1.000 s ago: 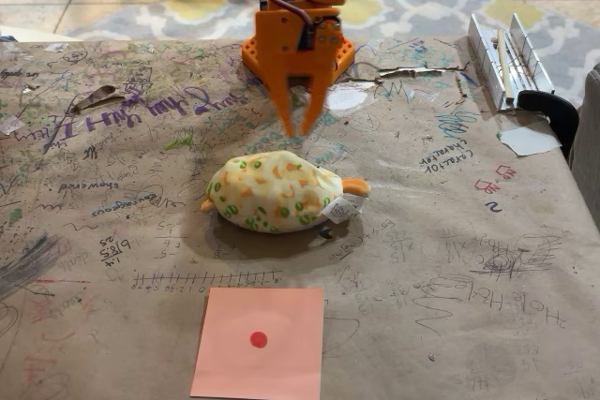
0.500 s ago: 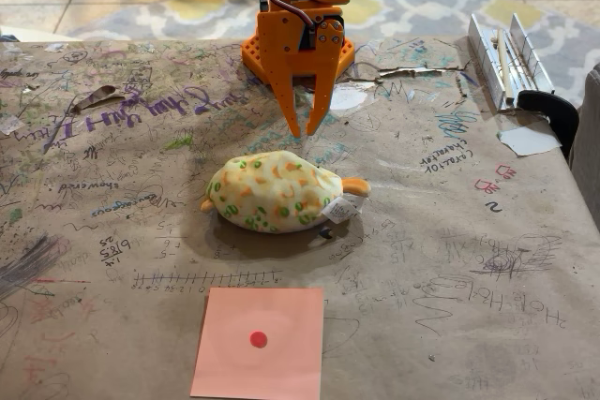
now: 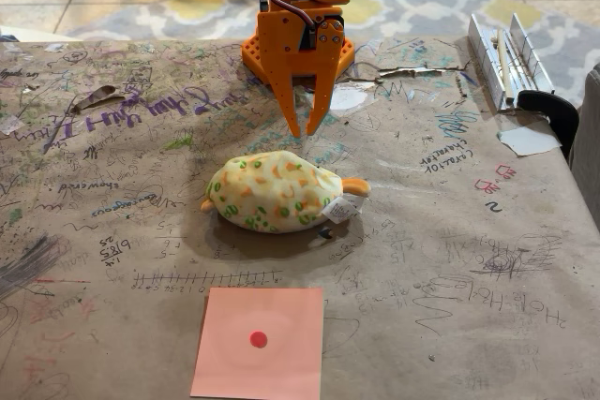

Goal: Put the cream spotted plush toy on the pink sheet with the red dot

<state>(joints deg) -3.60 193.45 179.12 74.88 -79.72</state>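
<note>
The cream spotted plush toy (image 3: 276, 192) lies on the scribbled brown table in the middle of the fixed view, its orange end and white tag pointing right. The pink sheet with the red dot (image 3: 260, 342) lies flat near the front edge, a short way in front of the plush and apart from it. My orange gripper (image 3: 305, 128) hangs fingers-down just behind and above the plush, not touching it. Its two fingertips stand slightly apart, open, with nothing between them.
The arm's orange base (image 3: 298, 49) stands at the table's back centre. A white metal rail (image 3: 506, 58) and a black clamp (image 3: 553, 114) sit at the back right, with a scrap of white paper (image 3: 528, 140) beside them. The table (image 3: 450, 259) is covered in pen scribbles.
The gripper's fingers, nearly together one second ago, have spread a little apart. The plush and the sheet have not moved.
</note>
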